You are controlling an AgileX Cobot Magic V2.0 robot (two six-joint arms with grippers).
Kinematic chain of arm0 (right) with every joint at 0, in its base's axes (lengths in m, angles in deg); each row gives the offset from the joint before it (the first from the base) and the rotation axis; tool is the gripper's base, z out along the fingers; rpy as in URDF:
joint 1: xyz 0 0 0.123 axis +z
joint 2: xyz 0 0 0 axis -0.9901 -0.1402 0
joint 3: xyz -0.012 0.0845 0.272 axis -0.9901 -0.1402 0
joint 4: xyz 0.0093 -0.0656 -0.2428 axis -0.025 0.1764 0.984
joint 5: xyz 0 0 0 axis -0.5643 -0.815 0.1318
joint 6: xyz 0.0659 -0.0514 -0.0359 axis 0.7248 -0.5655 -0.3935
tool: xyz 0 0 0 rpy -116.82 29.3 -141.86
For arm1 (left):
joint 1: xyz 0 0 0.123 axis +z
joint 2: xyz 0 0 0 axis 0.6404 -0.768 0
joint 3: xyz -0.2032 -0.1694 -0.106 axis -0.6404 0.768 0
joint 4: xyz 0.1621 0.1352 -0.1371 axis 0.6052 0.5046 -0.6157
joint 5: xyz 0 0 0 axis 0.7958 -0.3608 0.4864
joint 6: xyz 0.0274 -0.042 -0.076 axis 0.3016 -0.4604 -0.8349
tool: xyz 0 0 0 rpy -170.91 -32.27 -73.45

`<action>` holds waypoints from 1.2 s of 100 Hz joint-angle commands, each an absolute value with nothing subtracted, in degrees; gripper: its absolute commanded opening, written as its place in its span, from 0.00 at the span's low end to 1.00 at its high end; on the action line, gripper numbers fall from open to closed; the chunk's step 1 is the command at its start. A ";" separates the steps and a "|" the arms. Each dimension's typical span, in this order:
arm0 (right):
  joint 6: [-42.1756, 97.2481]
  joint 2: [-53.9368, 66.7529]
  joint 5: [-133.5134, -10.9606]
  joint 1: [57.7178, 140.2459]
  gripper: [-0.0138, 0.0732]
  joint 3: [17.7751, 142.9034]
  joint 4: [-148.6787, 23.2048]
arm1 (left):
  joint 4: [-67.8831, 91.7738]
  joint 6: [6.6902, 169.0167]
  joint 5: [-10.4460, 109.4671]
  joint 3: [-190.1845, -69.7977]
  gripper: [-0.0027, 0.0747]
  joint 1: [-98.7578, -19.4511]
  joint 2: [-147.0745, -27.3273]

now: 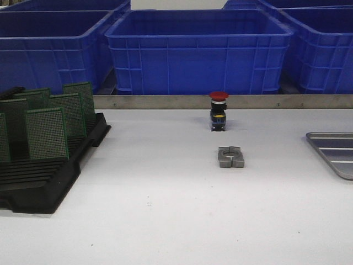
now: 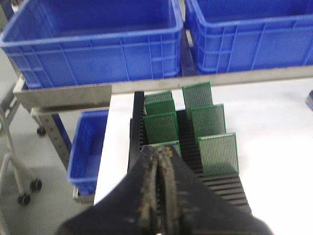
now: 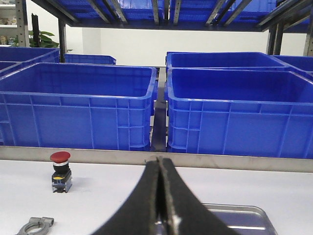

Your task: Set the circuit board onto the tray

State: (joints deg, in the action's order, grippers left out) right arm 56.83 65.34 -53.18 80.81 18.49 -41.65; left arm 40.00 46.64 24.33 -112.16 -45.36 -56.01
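Several green circuit boards (image 1: pixel 47 132) stand upright in a black slotted rack (image 1: pixel 38 182) at the table's left. In the left wrist view the same circuit boards (image 2: pixel 218 154) fill two rows of the rack (image 2: pixel 225 186), and my left gripper (image 2: pixel 159 152) hovers shut and empty over the nearest board of the left row. The silver tray (image 1: pixel 335 152) lies at the table's right edge, partly cut off. My right gripper (image 3: pixel 160 161) is shut with nothing in it, above the tray (image 3: pixel 244 215). Neither gripper shows in the front view.
A red-capped push button (image 1: pixel 218 111) stands at the table's middle back, with a grey metal clamp (image 1: pixel 231 157) just in front of it. Big blue bins (image 1: pixel 196 49) line the shelf behind a metal rail (image 1: pixel 220 101). A smaller blue bin (image 2: pixel 88 147) sits off the table's left side.
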 commanded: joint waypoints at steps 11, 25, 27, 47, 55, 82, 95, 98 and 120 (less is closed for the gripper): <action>56.84 66.47 -48.44 80.83 0.08 19.21 -41.34 | 39.39 47.38 22.51 -121.31 0.01 -45.26 -66.69; 56.84 66.47 -48.44 80.83 0.08 19.21 -41.34 | 39.26 47.51 22.12 -122.89 0.01 -45.26 -71.61; 56.84 66.47 -48.44 80.83 0.08 19.21 -41.34 | 39.26 47.51 22.12 -122.89 0.01 -45.26 -72.39; 56.84 66.47 -48.44 80.83 0.08 19.21 -41.34 | 39.26 47.51 21.99 -122.89 0.01 -45.26 -76.14; 56.84 66.47 -48.44 80.83 0.08 19.21 -41.34 | 39.26 47.51 21.90 -122.89 0.02 -45.26 -76.28; 56.84 66.47 -48.44 80.83 0.08 19.21 -41.34 | 39.26 47.51 20.41 -122.89 0.52 -45.26 -76.37; 56.84 66.47 -48.44 80.83 0.08 19.21 -41.34 | 39.26 47.51 21.18 -122.89 0.72 -45.26 -76.37; 56.84 66.47 -48.44 80.83 0.08 19.21 -41.34 | 39.26 47.51 21.35 -122.89 0.72 -45.26 -76.37; 56.84 66.47 -48.44 80.83 0.08 19.21 -41.34 | 37.31 50.73 24.14 -123.59 0.71 -45.39 -77.34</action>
State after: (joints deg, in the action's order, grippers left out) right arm 56.83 65.34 -53.18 80.81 18.49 -41.65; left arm 38.55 48.05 19.48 -120.94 -45.36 -76.71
